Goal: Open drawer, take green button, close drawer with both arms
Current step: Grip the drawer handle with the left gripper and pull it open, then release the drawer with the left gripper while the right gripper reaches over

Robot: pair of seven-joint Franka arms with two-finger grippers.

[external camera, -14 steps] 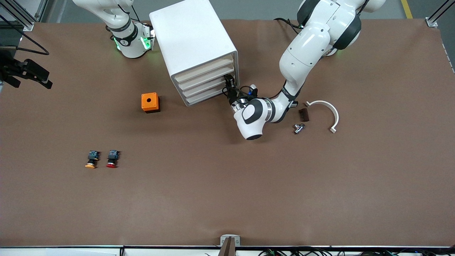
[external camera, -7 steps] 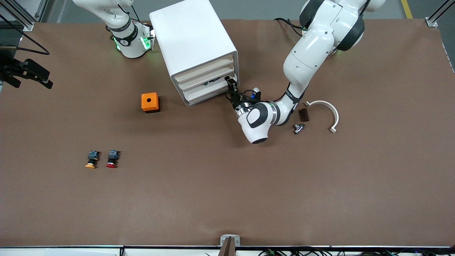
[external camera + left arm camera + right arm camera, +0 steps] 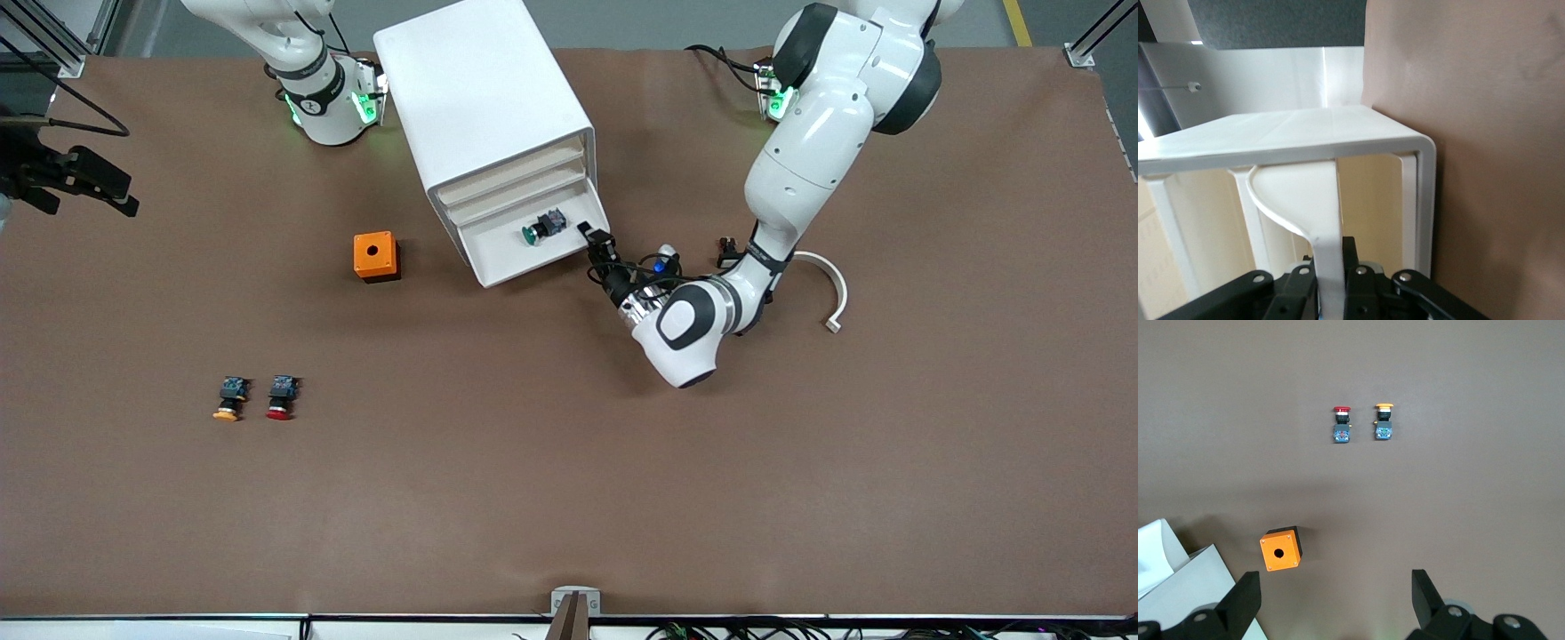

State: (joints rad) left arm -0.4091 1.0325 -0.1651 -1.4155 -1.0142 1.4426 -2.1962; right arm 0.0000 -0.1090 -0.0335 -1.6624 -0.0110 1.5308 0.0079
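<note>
Left gripper (image 3: 594,238) pinches the drawer (image 3: 498,253) handle, drawer open; green button (image 3: 542,227) untaken; right gripper (image 3: 1335,597) waits spread.

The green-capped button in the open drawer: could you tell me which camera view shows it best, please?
The front view: the green-capped button lies in plain sight in the pulled-out drawer. The left wrist view shows only the drawer's handle and cabinet, not the button. The right wrist view shows the red and yellow buttons instead.
</note>
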